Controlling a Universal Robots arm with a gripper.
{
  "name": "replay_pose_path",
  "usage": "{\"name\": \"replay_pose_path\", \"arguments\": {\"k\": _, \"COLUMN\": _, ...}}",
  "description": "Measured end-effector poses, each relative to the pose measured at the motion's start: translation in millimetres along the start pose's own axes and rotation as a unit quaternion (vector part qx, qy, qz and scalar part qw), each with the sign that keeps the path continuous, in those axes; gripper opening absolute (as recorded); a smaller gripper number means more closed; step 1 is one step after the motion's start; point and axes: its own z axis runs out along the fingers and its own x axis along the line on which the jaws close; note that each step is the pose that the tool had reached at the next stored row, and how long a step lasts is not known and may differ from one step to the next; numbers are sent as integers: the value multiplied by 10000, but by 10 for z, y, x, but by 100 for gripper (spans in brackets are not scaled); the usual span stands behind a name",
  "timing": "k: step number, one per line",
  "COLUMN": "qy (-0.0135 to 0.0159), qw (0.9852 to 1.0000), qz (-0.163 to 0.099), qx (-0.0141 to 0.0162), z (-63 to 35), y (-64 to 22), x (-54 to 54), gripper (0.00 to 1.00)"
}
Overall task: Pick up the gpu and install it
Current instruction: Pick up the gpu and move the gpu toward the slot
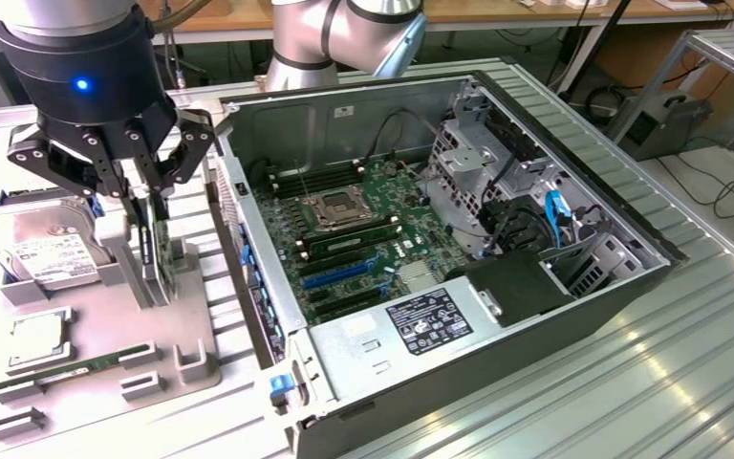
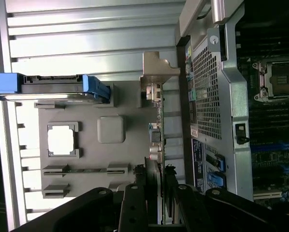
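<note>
One flat green, silver-bracketed gpu [image 1: 153,256], at nine o'clock of one open grey computer case [image 1: 329,120], is clasped by one black gripper [image 1: 148,222].

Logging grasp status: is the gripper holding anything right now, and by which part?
Yes. The gripper holds the top edge of the graphics card, which stands upright in the grey tray.

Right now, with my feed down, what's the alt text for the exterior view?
The gripper sits low over the gpu, which stands on edge in a grey parts tray at the exterior view's left. An open computer case, motherboard exposed, lies at that view's right.
</note>
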Motion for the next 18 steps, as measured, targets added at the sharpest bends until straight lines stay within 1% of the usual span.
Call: {"name": "replay_pose_path", "arguments": {"k": 18, "qy": 0, "qw": 10000, "qz": 0, "qx": 0, "z": -74, "y": 3, "x": -2, "gripper": 27}}
